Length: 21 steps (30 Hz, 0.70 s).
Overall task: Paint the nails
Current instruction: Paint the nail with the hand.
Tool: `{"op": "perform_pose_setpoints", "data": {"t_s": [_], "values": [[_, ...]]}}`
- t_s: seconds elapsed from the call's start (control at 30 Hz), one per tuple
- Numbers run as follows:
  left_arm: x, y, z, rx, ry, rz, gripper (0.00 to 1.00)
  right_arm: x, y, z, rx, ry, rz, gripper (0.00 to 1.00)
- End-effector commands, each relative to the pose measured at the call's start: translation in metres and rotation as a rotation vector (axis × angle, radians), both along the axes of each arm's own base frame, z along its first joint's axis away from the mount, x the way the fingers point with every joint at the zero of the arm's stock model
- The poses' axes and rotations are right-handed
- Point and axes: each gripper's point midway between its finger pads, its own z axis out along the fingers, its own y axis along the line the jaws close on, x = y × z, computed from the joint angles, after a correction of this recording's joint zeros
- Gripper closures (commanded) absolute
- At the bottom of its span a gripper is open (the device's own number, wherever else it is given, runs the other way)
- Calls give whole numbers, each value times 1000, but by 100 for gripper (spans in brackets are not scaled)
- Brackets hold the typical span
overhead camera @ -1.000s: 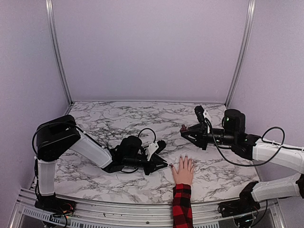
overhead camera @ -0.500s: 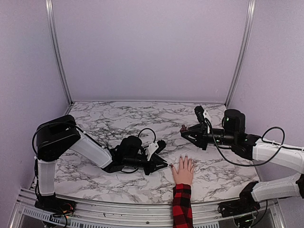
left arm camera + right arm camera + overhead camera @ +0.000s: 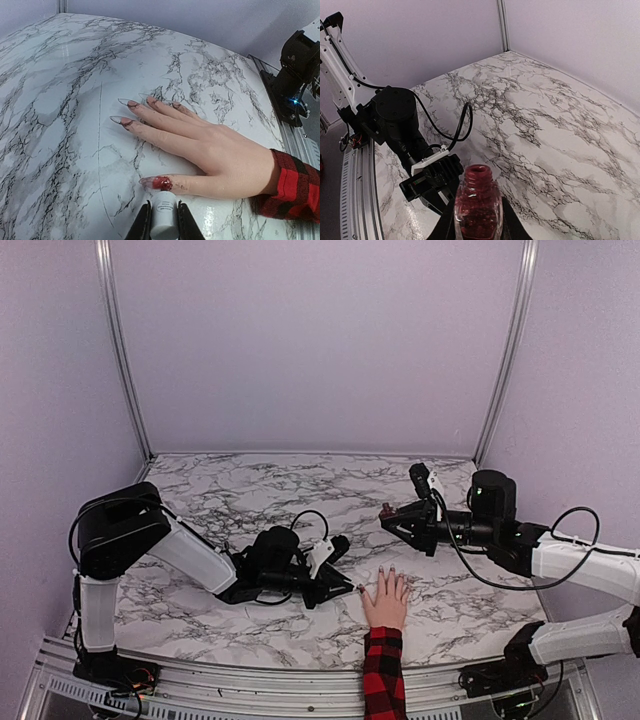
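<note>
The long, pointed nails (image 3: 129, 103) tip the fingers of a pale hand (image 3: 220, 155) lying flat, palm down, on the white marble table with grey veins (image 3: 60, 100), near its front edge. The thumbnail is smeared glossy red. The other nails have pale, clear tips and dark marks at their bases. A red-and-black plaid sleeve (image 3: 292, 187) covers the wrist.

Just beside the thumb, the left gripper (image 3: 164, 221) is low over the table, its black fingers pinching a white cylindrical brush handle (image 3: 164, 215). The handle's far end meets the red thumbnail, and the bristles are hidden behind it.

Well apart, to the right and farther back, the right gripper (image 3: 477, 222) is clamped on a small clear glass bottle of red glitter polish (image 3: 478, 205). The bottle is upright and uncapped, held above the marble.
</note>
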Motion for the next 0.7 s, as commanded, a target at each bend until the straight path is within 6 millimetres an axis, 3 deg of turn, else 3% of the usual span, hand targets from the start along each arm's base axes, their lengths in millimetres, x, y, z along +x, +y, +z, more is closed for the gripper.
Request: {"op": "perform_pose_setpoints", "data": {"t_s": [0.0,0.67], "values": [[0,-8,5,-32,-11,-17,100,7,1,25,27,-51,-8,100],[9,-1,4,-22,-14,20,100,7,1,25,29,-51,-7,100]]}}
